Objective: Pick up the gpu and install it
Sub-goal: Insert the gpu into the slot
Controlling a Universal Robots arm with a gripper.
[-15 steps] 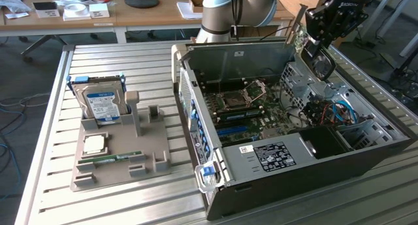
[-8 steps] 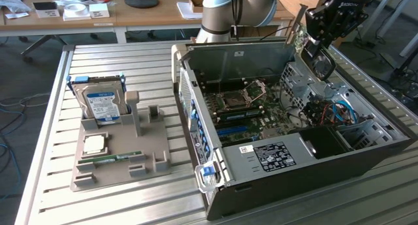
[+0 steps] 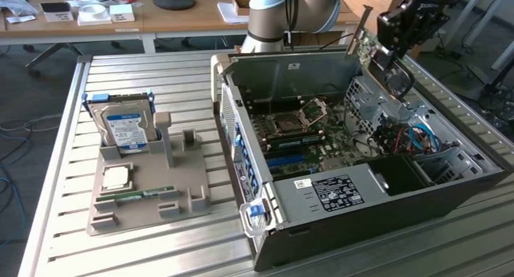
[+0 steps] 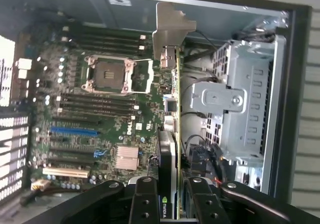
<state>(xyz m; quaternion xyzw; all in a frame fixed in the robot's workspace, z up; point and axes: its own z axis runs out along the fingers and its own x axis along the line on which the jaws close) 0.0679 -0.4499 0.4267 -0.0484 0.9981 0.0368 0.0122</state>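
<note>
My gripper (image 3: 391, 53) is shut on the gpu (image 3: 371, 48) and holds it in the air above the far right corner of the open computer case (image 3: 362, 192). The card hangs tilted, its silver end bracket (image 3: 359, 33) highest and its black cooler face turned towards the exterior camera. In the wrist view the gpu (image 4: 172, 134) appears edge-on between my gripper (image 4: 172, 204) fingers, the bracket (image 4: 170, 29) farthest from me. It floats over the motherboard (image 4: 100, 99), apart from the blue slot (image 4: 75, 131).
A grey fixture (image 3: 148, 186) on the slatted table at the exterior view's left carries a hard drive (image 3: 124, 129), a RAM stick (image 3: 136, 196) and a CPU (image 3: 117, 177). Inside the case stand a metal drive cage (image 4: 235, 99) and loose cables (image 3: 418, 135).
</note>
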